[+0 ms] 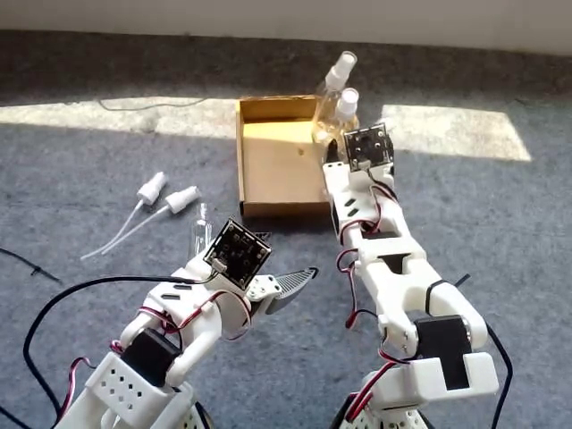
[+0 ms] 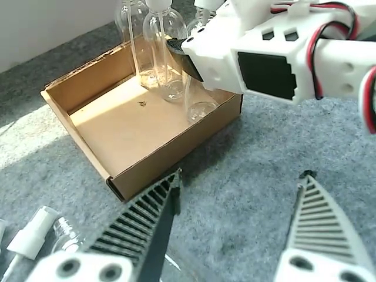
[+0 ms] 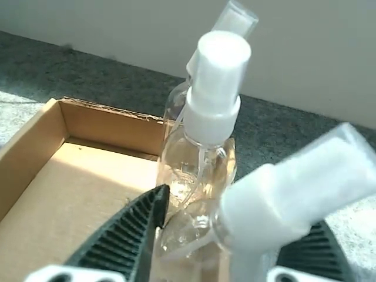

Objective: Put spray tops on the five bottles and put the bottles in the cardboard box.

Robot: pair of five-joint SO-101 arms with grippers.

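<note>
The cardboard box lies open on the grey carpet. Two clear bottles with white spray tops stand at its far right corner. My right gripper is open around a third capped bottle, tilted over that same corner. My left gripper is open and holds nothing, just in front of the box. A bottle without a top lies beside the left arm. Two loose spray tops with long tubes lie on the carpet left of the box.
The box floor is bare apart from the bottles in the corner. A black cable trails at the left. A wall runs along the far side behind the box.
</note>
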